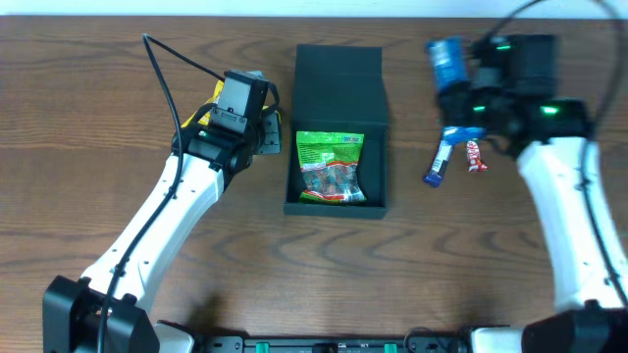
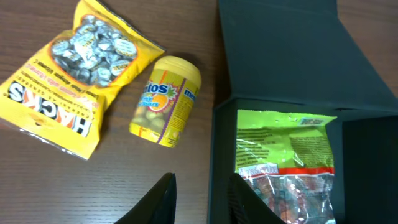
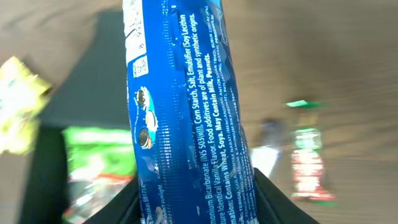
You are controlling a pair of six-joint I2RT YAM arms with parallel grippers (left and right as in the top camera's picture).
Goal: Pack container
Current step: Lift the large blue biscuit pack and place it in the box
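Container (image 1: 339, 83) lies open on the table (image 1: 78, 78), lid folded back, with a green snack packet (image 1: 331, 167) inside. The right gripper (image 3: 196, 202) pinches a blue biscuit roll (image 3: 180, 106) to the container's right. The left gripper (image 2: 202, 199) hangs at its left wall, fingers (image 2: 155, 199) spread, holding nothing.

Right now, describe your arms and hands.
White rounded links, black joints on the left arm and right arm. The left hand and right hand are black, two-fingered. A black cable loops off the left arm; green lights glow near the right hand.
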